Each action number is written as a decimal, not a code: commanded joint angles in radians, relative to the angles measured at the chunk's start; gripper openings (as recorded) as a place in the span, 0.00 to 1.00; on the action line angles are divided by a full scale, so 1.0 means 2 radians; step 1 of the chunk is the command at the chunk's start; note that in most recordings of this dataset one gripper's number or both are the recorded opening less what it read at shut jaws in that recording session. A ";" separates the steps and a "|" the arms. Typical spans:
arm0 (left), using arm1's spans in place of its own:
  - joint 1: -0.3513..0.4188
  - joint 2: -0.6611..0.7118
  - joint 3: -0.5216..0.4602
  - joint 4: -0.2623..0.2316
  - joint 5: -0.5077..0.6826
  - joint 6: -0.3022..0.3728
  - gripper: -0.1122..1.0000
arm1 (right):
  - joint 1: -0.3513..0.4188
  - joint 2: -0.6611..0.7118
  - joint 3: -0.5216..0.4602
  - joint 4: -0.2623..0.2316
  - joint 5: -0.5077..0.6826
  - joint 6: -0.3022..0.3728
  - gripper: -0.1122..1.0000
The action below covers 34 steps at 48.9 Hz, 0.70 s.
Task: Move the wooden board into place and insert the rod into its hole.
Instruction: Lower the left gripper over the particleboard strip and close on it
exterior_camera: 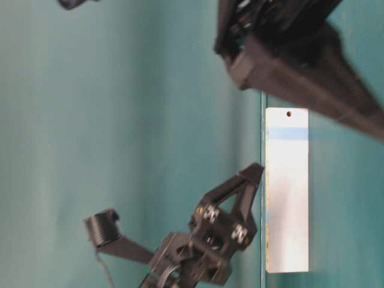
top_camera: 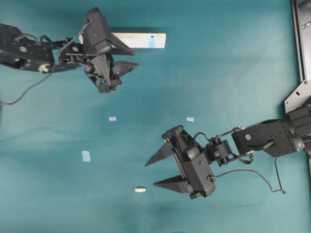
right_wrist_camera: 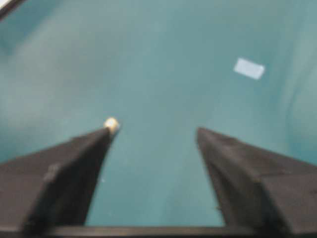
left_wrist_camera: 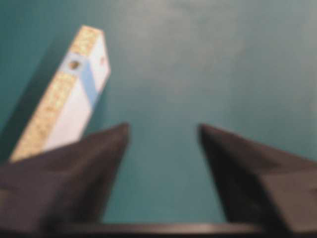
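both pincers gape empty; we judge the wooden board (top_camera: 138, 40) beside the left pincer (top_camera: 127, 58) stiff, light; grip its long edges.

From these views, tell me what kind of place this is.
Probably a robot lab bench: a teal-covered table with two open black grippers, left and right, tape squares marking spots, a wooden board and a rod.

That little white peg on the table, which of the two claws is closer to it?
The right. The right gripper sits just beside the rod, jaws open, not touching it. The left gripper is far off at the table's other side, by the wooden board.
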 commanded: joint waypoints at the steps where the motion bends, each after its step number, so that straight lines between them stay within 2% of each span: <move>1: 0.003 -0.040 0.000 0.002 0.032 0.029 0.83 | 0.002 -0.024 -0.014 -0.001 0.010 0.001 0.96; 5: 0.015 -0.061 0.002 0.002 0.061 0.063 0.92 | 0.002 -0.033 -0.019 0.000 0.026 0.001 0.98; 16: 0.072 -0.089 0.006 0.002 0.120 0.125 0.92 | 0.002 -0.061 -0.031 0.000 0.087 0.001 0.98; 24: 0.097 -0.081 0.006 0.002 0.124 0.147 0.92 | 0.002 -0.081 -0.039 0.000 0.123 0.001 0.98; 34: 0.109 -0.059 0.006 0.002 0.124 0.166 0.92 | 0.002 -0.094 -0.041 0.000 0.156 0.001 0.98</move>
